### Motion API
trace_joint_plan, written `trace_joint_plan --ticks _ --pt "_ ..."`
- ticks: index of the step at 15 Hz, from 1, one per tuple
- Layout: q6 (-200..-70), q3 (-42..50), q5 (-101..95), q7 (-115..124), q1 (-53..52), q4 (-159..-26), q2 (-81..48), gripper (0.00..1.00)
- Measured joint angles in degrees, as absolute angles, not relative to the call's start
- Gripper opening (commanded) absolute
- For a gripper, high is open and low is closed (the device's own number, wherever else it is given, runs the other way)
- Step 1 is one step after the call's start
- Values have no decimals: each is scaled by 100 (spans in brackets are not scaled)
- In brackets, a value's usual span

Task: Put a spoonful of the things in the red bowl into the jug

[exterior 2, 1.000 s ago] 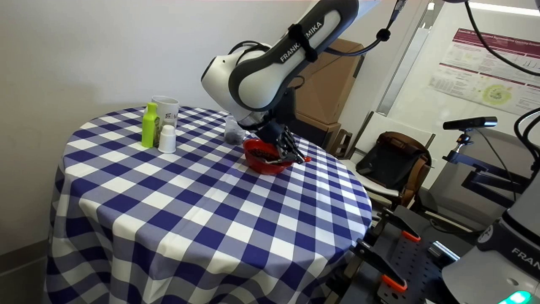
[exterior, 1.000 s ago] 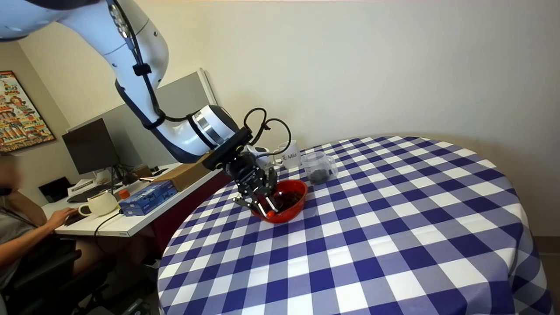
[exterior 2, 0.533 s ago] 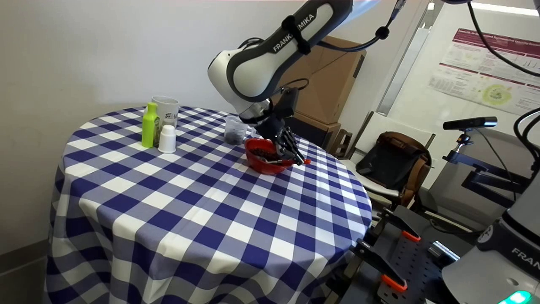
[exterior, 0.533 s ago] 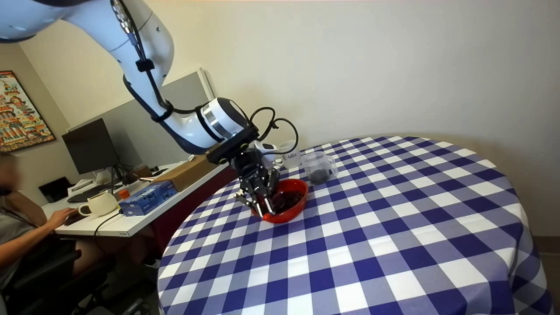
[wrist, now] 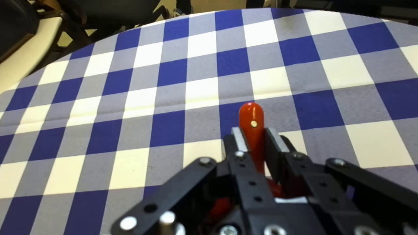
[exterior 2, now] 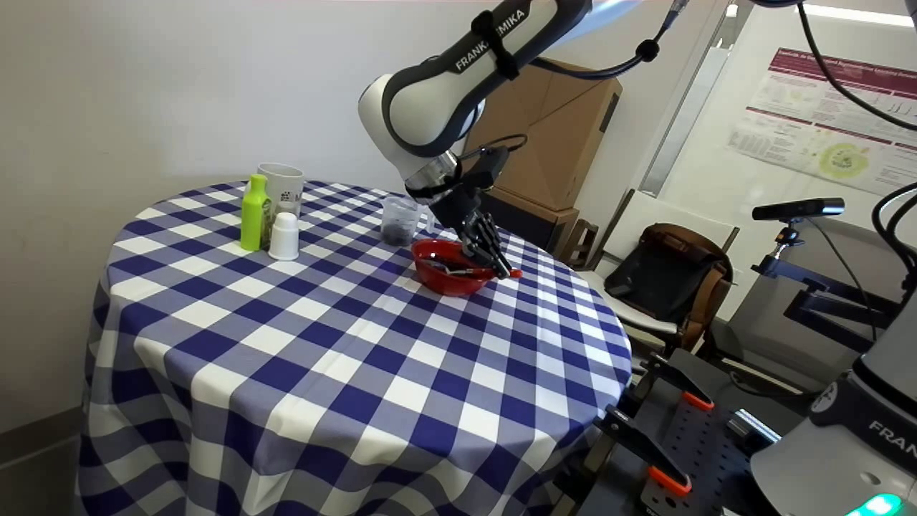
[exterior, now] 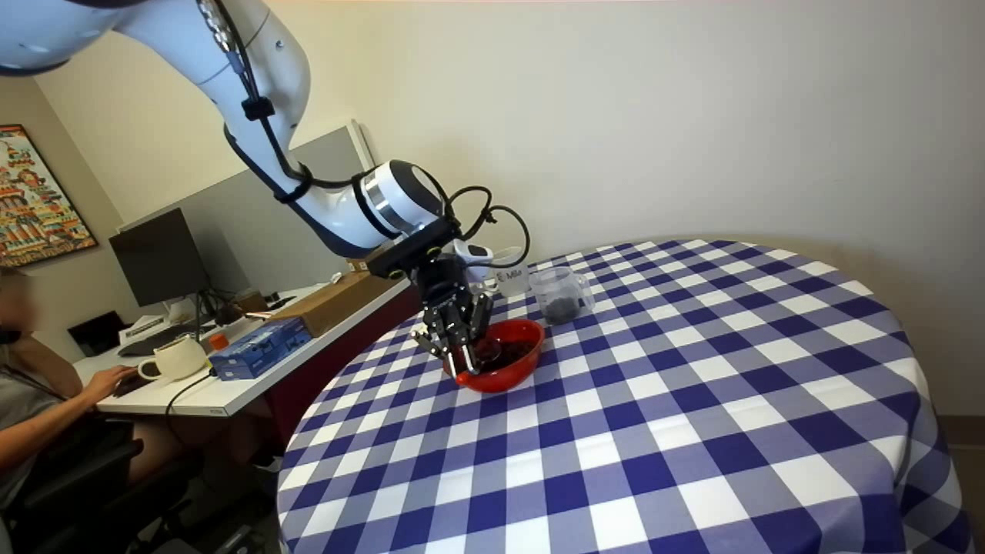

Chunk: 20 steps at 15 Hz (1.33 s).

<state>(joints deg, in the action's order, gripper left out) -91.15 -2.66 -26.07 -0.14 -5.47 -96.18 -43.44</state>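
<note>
Red bowl (exterior 2: 448,284) is sitting near the jug (exterior: 549,285), where something dark (exterior: 562,311) is lying, and my claw (wrist: 256,140) is pinching the red-handled spoon (wrist: 251,115), far end in the bowl: I'm seemingly scooping, with pouring remaining.

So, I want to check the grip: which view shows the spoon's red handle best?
The wrist view: there the red handle shows close up, held in the gripper, its rounded end in plain sight. Both exterior views, from farther off, show little more than that end sticking out.
</note>
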Motion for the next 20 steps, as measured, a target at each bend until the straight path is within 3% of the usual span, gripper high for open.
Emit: trace_joint_plan --ticks 20 --pt "-9115 -154 -1313 -254 58 -9357 -4330 5"
